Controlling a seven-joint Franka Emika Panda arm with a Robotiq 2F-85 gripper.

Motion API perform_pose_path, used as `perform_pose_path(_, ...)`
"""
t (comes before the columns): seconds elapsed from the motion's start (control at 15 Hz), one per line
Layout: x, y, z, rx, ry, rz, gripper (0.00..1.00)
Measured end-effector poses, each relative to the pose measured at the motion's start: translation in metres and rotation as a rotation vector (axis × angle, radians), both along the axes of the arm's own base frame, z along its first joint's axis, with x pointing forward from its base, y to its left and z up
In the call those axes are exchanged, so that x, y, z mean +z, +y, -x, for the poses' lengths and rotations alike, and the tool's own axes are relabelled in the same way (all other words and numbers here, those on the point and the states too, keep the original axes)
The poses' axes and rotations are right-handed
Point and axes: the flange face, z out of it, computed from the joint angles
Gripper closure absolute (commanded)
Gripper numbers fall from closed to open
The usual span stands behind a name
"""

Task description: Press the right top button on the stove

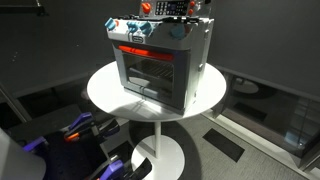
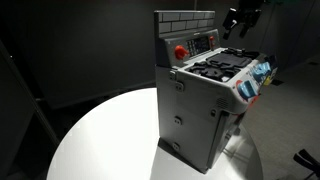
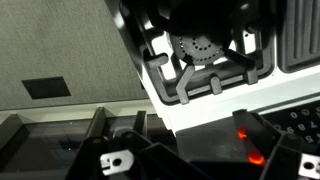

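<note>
Hovering above stove [image 2: 210, 100], tool [image 2: 242, 20] cropped, jaws unclear

The stove [image 2: 205, 110] takes up much of the counter [image 2: 100, 135]; bare counter surface lies left and near. Its upright back panel [image 2: 185, 22] bars the far-left side; space above the burners [image 2: 222, 68] is open.

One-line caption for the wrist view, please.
Open gripper above the stove, looking down on a black burner grate and two glowing red spots.
</note>
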Motion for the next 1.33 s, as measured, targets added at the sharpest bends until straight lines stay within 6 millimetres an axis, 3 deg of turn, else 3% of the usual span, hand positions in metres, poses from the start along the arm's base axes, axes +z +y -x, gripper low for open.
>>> perform_pose_path(1.33,-0.008,0.014,-0.042,0.023,-0.012,-0.002,0.00)
